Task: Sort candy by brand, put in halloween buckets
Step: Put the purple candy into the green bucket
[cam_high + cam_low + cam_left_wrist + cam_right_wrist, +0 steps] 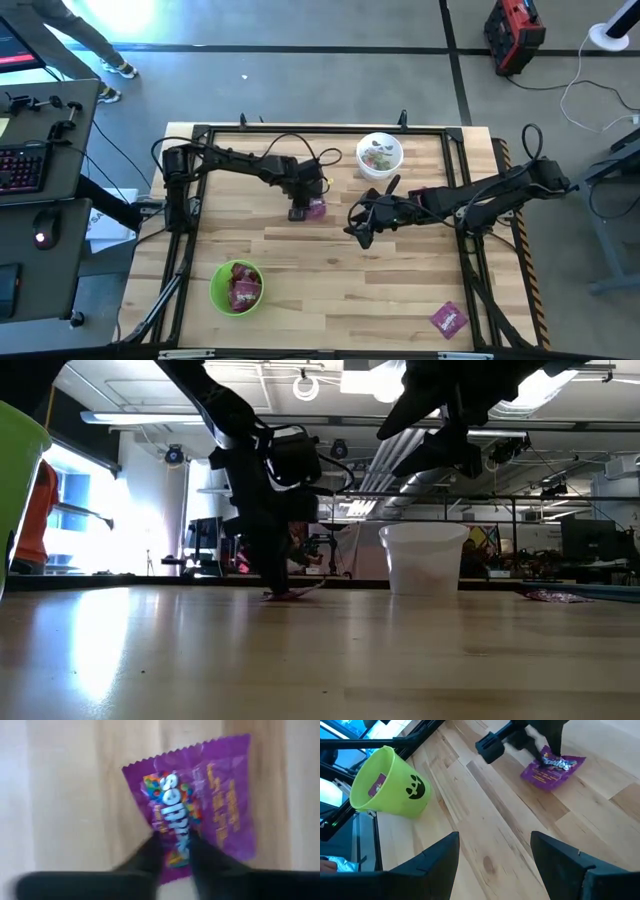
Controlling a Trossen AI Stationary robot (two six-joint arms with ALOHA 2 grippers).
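Left gripper (172,851) pinching purple packet (200,800) at its edge, flat on table (330,280).
Fingers (145,857) narrowed onto wrapper near table's middle. Farther out: right gripper (495,852) partly open, empty, hovering beside white bucket (380,155); green bucket (236,287) holding packets; second purple packet (449,319) lying by near right corner.

Overhead down; low level; wrists close, share packet (200,815).

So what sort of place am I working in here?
Probably a robotics lab or workshop: a wooden table ringed by a black frame, a desk with keyboard beside it, and exposed ceiling ducts above open floor.
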